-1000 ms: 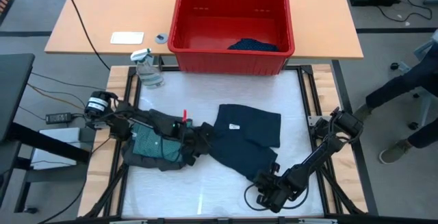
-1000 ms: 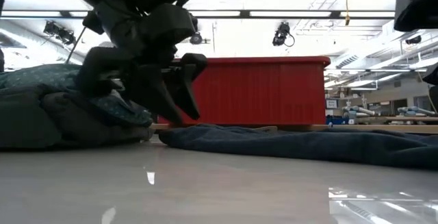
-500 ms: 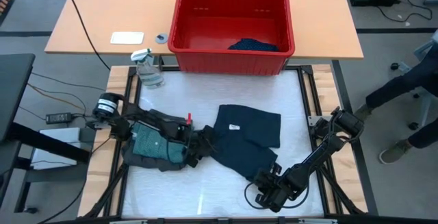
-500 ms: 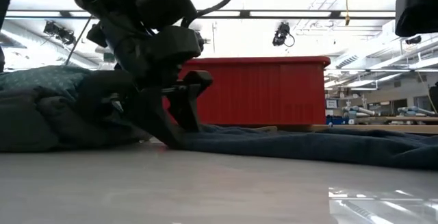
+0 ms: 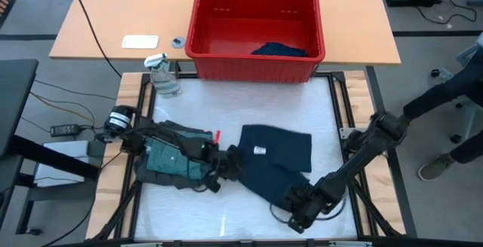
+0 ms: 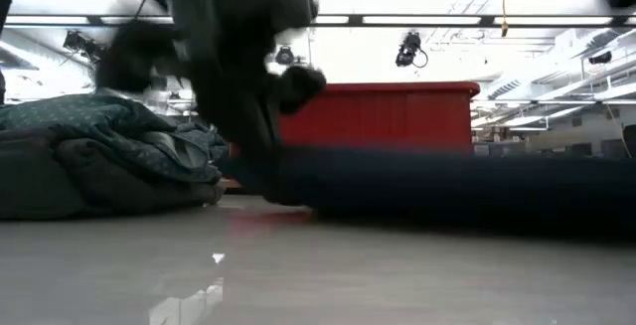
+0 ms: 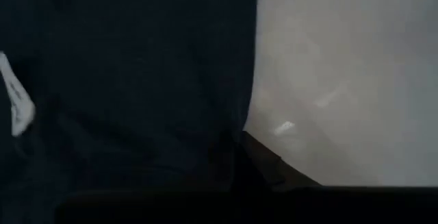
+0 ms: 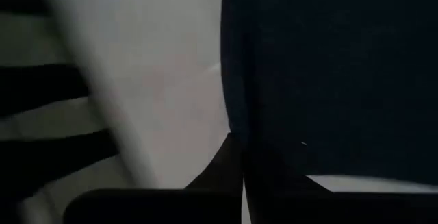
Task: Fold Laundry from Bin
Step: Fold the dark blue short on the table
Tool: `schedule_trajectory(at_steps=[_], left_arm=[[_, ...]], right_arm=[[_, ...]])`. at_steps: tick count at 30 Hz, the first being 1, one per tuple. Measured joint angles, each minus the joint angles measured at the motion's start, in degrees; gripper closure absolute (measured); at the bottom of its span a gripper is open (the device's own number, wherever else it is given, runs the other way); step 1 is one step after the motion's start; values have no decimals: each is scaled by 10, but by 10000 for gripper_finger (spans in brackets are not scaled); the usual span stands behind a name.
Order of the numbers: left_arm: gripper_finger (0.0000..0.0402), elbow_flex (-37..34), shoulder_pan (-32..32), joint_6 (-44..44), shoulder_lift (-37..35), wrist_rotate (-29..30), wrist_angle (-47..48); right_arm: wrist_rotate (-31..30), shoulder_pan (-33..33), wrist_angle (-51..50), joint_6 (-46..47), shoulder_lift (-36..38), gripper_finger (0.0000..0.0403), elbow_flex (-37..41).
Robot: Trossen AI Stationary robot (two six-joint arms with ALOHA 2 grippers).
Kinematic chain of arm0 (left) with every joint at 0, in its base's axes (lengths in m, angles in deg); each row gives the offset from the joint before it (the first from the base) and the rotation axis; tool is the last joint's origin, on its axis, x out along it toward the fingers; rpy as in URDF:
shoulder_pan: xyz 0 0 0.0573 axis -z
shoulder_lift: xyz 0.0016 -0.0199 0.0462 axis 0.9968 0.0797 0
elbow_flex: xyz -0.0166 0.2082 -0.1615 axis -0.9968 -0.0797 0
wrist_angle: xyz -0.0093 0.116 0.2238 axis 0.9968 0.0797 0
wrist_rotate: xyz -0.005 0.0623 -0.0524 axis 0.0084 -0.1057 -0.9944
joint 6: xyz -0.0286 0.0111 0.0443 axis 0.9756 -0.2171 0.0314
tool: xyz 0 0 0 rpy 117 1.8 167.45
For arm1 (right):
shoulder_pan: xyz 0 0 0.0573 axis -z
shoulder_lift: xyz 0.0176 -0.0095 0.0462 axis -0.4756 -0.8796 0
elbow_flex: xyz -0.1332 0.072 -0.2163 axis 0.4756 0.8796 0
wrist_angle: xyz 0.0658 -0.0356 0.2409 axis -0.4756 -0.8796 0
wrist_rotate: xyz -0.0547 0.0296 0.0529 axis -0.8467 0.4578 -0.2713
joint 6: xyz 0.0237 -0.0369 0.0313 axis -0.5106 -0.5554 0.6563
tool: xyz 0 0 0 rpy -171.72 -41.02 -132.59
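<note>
While both grippers were closed on the navy garment (image 5: 275,156), the left gripper (image 5: 229,164) pinching its near left edge beside the pile and the right gripper (image 5: 296,199) pinching its near right corner, the cloth lay spread on the white mat (image 5: 249,103) between the two arms. Judged risks: each pinch appeared to take only a thin margin of fabric, so a hem could slip free if the arms pulled apart or lifted unevenly; the left gripper sat just beside the teal-green dotted T-shirt (image 5: 170,160), which rested on a dark grey piece (image 5: 177,132), so a lift there could snag and drag that pile; blur in the low view hid how much cloth was actually held. Counts: two arms, two grippers; three garments on the mat; one red bin (image 5: 255,29) on the far table (image 5: 90,20), with one dark dotted piece (image 5: 279,50) inside it; one spray bottle (image 5: 164,75) at the mat's far left corner; one white card (image 5: 140,41) and one small round object (image 5: 178,41) beside the bin.
</note>
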Motion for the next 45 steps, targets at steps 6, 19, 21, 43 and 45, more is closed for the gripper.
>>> schedule_trajectory(at_steps=[6, 19, 21, 43, 45], left_arm=[[397, 143, 17, 36, -2, 0, 163], [399, 223, -131, 37, 0, 38, 196], [399, 198, -165, 33, 14, 18, 147], [338, 208, -252, 175, 52, -32, 179], [338, 224, -249, 209, 38, -31, 202]], right_arm=[[-31, -3, -65, -36, 119, 400, -1], [-161, 128, -384, -101, 277, 400, 61], [-170, 162, -373, -102, 294, 400, 105], [-272, 316, -136, -40, 317, 234, 280], [-246, 309, -84, -60, 313, 232, 280]])
